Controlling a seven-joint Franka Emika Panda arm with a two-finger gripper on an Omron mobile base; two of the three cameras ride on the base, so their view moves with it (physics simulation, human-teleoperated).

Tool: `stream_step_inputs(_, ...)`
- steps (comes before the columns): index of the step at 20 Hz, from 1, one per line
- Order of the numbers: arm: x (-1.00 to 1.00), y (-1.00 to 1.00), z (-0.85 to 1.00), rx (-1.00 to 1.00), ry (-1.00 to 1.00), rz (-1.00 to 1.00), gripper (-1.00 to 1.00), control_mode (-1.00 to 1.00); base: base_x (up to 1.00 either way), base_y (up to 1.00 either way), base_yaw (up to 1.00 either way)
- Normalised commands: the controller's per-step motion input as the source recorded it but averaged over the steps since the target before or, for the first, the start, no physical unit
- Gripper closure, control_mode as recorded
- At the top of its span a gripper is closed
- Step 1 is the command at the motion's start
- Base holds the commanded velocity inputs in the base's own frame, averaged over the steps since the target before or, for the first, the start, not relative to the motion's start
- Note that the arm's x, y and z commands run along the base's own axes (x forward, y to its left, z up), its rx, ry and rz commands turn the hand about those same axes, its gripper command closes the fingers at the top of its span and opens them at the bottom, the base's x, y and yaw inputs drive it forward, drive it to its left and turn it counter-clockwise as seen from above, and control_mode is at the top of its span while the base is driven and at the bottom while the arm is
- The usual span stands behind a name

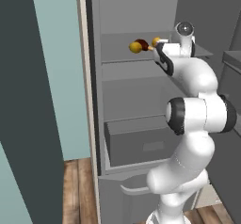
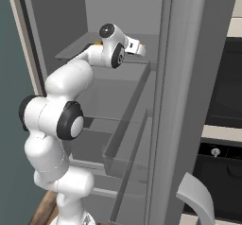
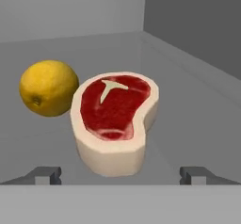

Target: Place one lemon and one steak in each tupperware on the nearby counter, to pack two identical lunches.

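Note:
A steak point(image 3: 115, 117), red with a thick pale fat edge, lies on a grey fridge shelf point(image 3: 197, 105) right in front of my gripper point(image 3: 121, 174). The gripper is open, its fingertips point(image 3: 47, 173) standing wide on either side of the steak's near end without touching it. A yellow lemon point(image 3: 48, 87) rests just left of the steak. In the left base view the lemon point(image 1: 135, 48), the dark red steak point(image 1: 142, 44) and a second lemon point(image 1: 156, 41) sit on the upper shelf by my hand. The tupperware and the counter are out of view.
The fridge stands open, with its back and side walls close around the shelf. Below the shelf is a grey drawer point(image 1: 141, 143). The open fridge door point(image 2: 189, 101) stands at my right, and a dark oven front point(image 2: 222, 101) lies beyond it.

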Motion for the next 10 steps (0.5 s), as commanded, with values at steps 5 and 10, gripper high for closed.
stream_step_inputs(5, 0.42, -0.01, 0.00, 0.00, 0.00, 0.00, -1.00, -1.00, 0.00, 0.00, 0.00)
stream_step_inputs(10, 0.30, -0.06, -0.11, 0.00, 0.00, 0.00, -1.00, -1.00, 0.00, 0.00, 0.00)
